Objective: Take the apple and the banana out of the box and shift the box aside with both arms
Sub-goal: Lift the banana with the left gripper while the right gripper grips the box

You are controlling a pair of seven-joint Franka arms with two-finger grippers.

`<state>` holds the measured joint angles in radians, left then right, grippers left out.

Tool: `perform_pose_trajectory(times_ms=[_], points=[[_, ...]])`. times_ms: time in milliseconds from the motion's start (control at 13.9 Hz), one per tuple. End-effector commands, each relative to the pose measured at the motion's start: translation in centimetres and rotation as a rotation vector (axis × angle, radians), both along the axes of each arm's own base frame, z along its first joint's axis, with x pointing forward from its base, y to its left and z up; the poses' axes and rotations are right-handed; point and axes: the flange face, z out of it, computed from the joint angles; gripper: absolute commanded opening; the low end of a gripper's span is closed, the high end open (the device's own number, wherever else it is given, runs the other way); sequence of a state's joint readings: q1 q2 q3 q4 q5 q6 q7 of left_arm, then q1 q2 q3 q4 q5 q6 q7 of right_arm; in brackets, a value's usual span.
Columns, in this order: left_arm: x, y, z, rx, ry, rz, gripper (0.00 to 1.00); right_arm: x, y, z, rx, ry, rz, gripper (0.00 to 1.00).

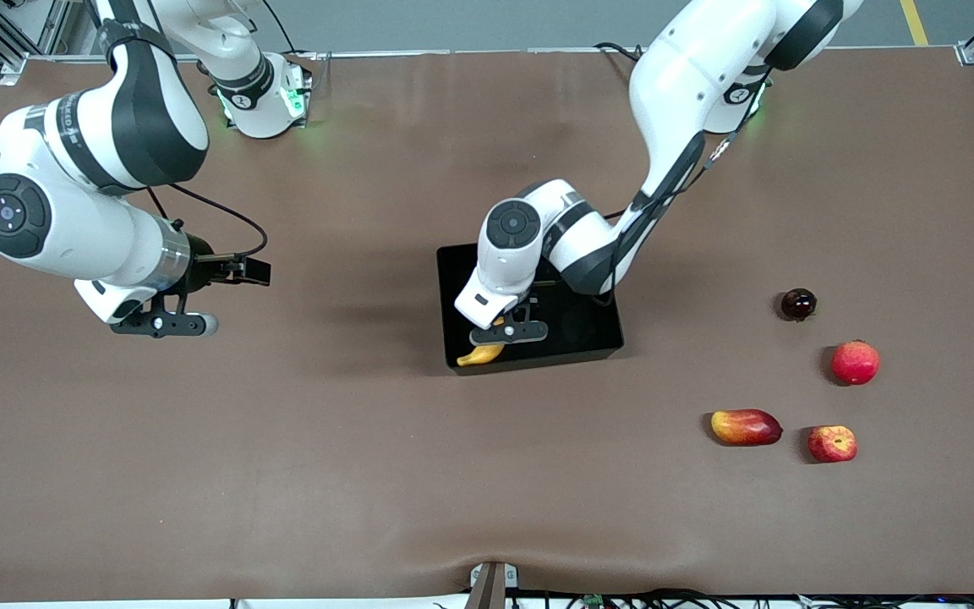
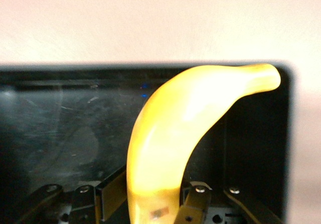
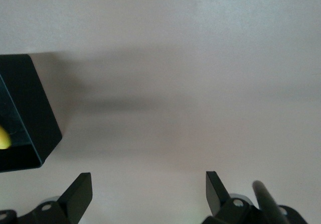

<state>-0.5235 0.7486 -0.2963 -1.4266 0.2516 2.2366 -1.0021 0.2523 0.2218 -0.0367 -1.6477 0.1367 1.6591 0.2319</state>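
Observation:
The black box (image 1: 590, 328) stands at the middle of the table. My left gripper (image 1: 506, 331) is above it, at its corner nearer the front camera and toward the right arm's end. It is shut on the yellow banana (image 1: 480, 355), whose tip points at that corner. In the left wrist view the banana (image 2: 180, 128) rises between the fingers (image 2: 113, 198) over the box's glossy floor (image 2: 55, 133). The small red apple (image 1: 832, 443) lies toward the left arm's end. My right gripper (image 1: 164, 324) is open and empty (image 3: 148, 194) above bare table, beside the box (image 3: 25, 108).
Near the apple lie an oval red-and-yellow mango-like fruit (image 1: 746, 427), a larger pink-red round fruit (image 1: 855, 362) and a small dark round fruit (image 1: 798, 304). The brown table (image 1: 326, 440) spreads wide around the box.

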Motion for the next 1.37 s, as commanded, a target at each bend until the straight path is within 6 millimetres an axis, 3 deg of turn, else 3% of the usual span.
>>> perform_pose_trajectory(times_ms=[0, 144, 216, 361, 649, 938, 1082, 1226, 1298], points=[[2.7, 4.3, 7.8, 0.029, -0.06, 0.044, 0.0, -0.5, 1.6, -0.4, -0.003, 0.002, -0.023, 1.0], [4.3, 8.2, 11.5, 0.059, -0.052, 0.016, 0.0, -1.0, 3.9, -0.6, -0.019, -0.003, -0.066, 1.0], [5.2, 10.7, 12.4, 0.094, -0.03, 0.015, 0.0, -1.4, 6.3, -1.1, -0.013, -0.01, -0.05, 1.0], [7.0, 16.0, 12.3, 0.157, 0.038, 0.016, 0.0, -2.2, 11.3, -3.1, 0.005, -0.006, -0.059, 1.0], [9.8, 27.7, 6.8, 0.209, 0.156, 0.158, 0.0, -4.3, 19.2, -8.4, 0.076, 0.031, -0.017, 1.0], [10.6, 38.0, 2.9, 0.206, 0.212, 0.426, 0.0, -8.1, 25.6, -16.0, 0.116, -0.075, -0.035, 1.0], [10.0, 39.7, -0.2, 0.188, 0.203, 0.532, 0.0, -9.6, 27.9, -19.4, 0.112, -0.103, -0.036, 1.0], [10.3, 42.9, -2.2, 0.177, 0.205, 0.628, 0.0, -10.8, 29.9, -21.6, 0.114, -0.129, -0.025, 1.0], [10.3, 44.2, -2.9, 0.18, 0.217, 0.646, 0.0, -11.5, 30.7, -23.3, 0.111, -0.141, -0.017, 0.93]])
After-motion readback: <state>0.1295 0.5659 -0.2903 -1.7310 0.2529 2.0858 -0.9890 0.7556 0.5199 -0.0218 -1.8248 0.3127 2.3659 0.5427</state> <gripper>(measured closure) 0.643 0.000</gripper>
